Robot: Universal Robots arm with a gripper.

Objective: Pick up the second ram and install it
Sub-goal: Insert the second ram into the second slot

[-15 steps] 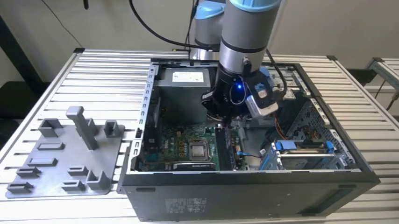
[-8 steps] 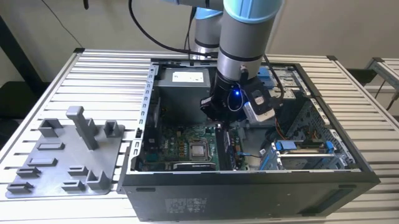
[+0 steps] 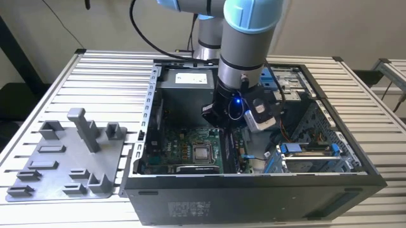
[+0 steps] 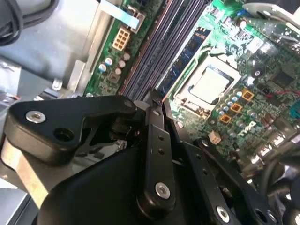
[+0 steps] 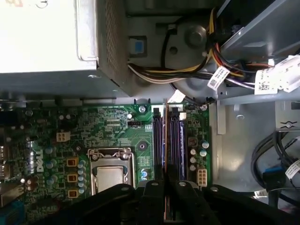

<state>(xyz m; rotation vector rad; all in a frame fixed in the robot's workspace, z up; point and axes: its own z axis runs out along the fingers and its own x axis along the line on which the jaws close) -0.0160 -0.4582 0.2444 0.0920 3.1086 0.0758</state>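
My gripper [image 3: 231,124] is down inside the open computer case [image 3: 254,190], over the green motherboard [image 3: 184,142]. In the first wrist view the black fingers [image 5: 152,190] stand close on either side of the second ram [image 5: 166,140], seen edge-on as a thin coppery line along the memory slots [image 5: 177,140]. In the second wrist view the ram's blue-green face with black chips [image 4: 185,56] runs from the fingertips [image 4: 161,112] beside the dark slots [image 4: 154,51]. The gripper [image 5: 166,187] is shut on it. I cannot tell whether the stick sits in a slot.
The processor socket [image 5: 108,176] lies close beside the slots. The grey power-supply box [image 5: 47,37] and a bundle of wires [image 5: 187,70] are at the slots' far end. A drive cage [image 3: 311,152] is on the exterior view's right, and a grey fixture tray [image 3: 63,161] stands outside the case on its left.
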